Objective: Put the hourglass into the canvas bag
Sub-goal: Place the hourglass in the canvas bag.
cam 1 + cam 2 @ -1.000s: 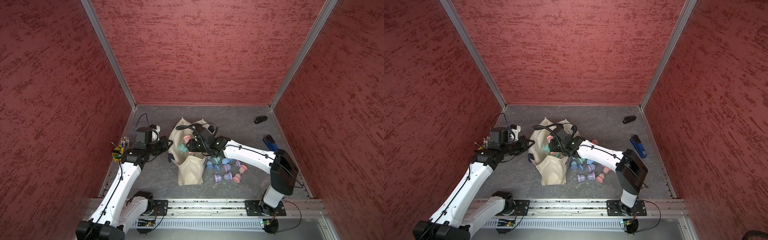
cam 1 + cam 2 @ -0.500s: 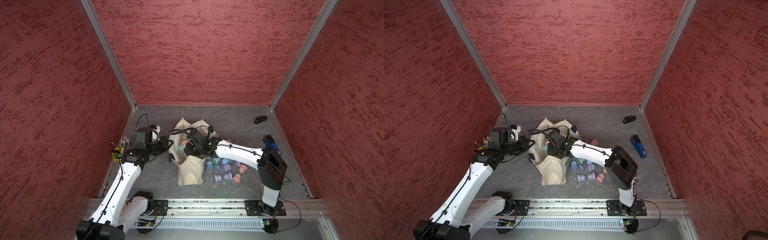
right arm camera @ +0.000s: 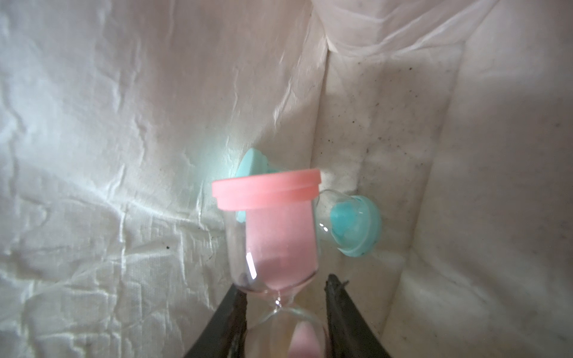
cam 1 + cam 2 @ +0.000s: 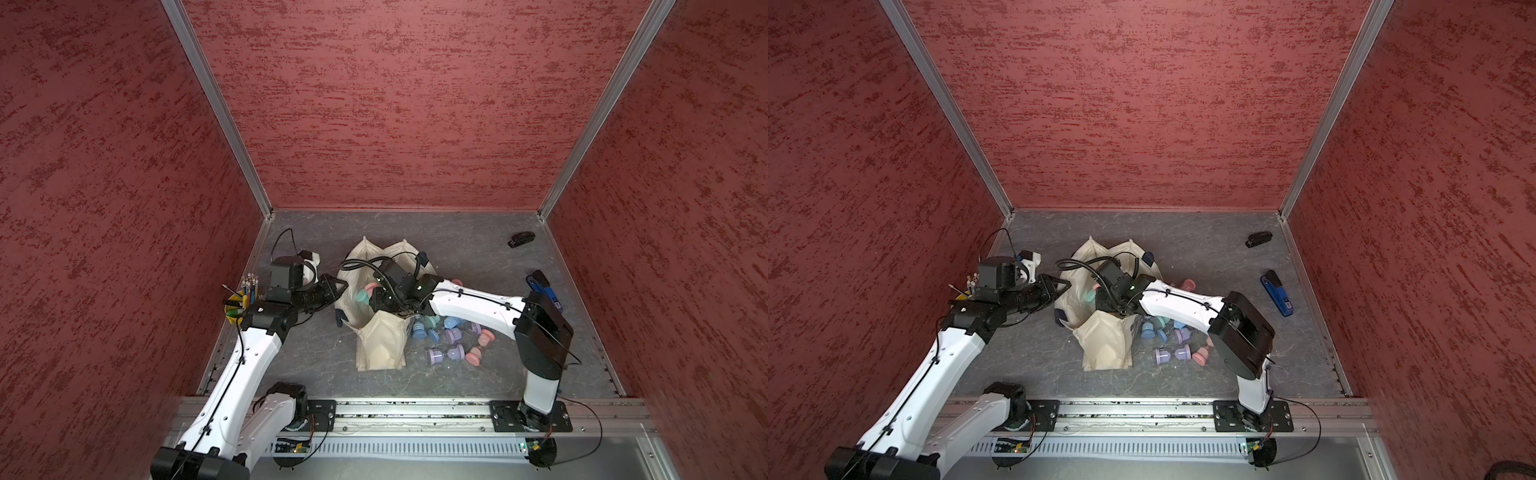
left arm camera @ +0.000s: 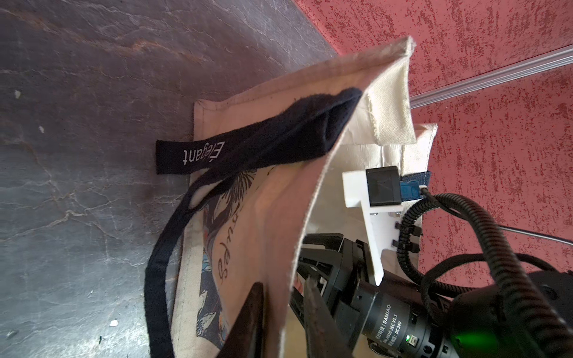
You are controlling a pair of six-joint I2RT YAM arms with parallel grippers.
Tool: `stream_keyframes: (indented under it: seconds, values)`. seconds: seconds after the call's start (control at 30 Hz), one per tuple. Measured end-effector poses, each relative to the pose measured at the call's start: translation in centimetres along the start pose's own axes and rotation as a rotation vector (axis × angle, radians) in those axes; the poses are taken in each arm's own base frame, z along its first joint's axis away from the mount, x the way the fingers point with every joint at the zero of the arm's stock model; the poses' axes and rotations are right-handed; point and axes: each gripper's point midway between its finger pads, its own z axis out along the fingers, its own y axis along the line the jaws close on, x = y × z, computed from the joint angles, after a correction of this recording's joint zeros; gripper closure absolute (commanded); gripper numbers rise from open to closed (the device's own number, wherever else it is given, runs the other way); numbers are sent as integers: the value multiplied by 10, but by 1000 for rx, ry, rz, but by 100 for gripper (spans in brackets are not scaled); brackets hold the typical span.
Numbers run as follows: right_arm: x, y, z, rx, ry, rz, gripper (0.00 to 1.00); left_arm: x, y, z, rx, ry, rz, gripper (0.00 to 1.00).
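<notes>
The cream canvas bag (image 4: 382,349) (image 4: 1106,345) lies open-mouthed in the middle of the table. My right gripper (image 4: 374,301) (image 4: 1100,301) (image 3: 285,288) reaches inside it, its fingers apart on either side of a pink hourglass's near glass bulb. Against the bag's inner wall lies a teal hourglass (image 3: 353,226) (image 4: 363,296). My left gripper (image 4: 338,286) (image 4: 1064,286) (image 5: 282,281) is at the bag's left rim. Its jaws stand slightly apart, straddling the canvas edge (image 5: 263,186), and one finger is clear of the cloth.
Several loose hourglasses (image 4: 451,336) (image 4: 1177,336) in blue, purple, teal and pink lie just right of the bag under my right arm. A yellow pen cup (image 4: 237,309) stands by the left wall. A black stapler (image 4: 520,239) and a blue one (image 4: 544,289) lie at the right.
My right gripper has gone leftward and deeper into the bag with the pink hourglass, its elbow swinging inward. My left gripper's jaws have parted at the bag's rim.
</notes>
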Motion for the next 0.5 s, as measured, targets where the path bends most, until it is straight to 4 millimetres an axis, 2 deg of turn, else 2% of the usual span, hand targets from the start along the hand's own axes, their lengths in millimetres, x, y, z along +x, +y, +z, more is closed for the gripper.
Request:
stream_keyframes:
  seconds: [0.1,0.27,0.37,0.5]
  values:
    - [1,-4,4,11,7,3,60,2,1,0,0,1,1,78]
    - [-2,-3,-1,24,6,-1,43,9,10,5,-17,21,-14,84]
    - [-18,11,-11,4,-35,-16,38,9,11,5,-19,22,-17,88]
    - [-38,26,-36,-18,-106,-34,37,9,11,5,-19,22,-17,91]
